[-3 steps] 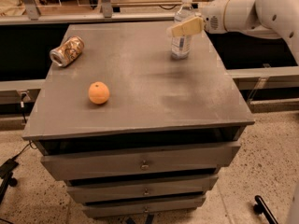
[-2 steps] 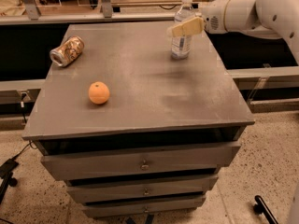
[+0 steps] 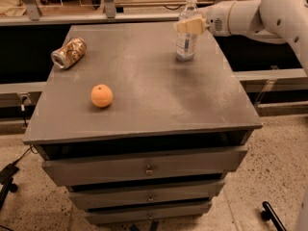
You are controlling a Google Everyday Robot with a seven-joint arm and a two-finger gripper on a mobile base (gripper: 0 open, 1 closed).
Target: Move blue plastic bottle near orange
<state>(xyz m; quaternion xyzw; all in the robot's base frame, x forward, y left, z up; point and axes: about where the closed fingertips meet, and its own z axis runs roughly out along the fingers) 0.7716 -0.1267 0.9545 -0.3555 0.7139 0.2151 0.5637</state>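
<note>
Nothing has moved; claw [image 3: 191, 25] stays at the shoulder of the blue plastic bottle [image 3: 186, 44], grip impossible to tell; bottle upright on the table [image 3: 144, 114], far right, well apart from the orange [image 3: 101, 96]; carrying apparently not begun.

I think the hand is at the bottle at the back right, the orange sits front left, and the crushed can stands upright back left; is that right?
Not quite: the camera view shows the crushed can lying on its side, not upright. The hand is at the bottle back right, and the orange sits front left.
</note>
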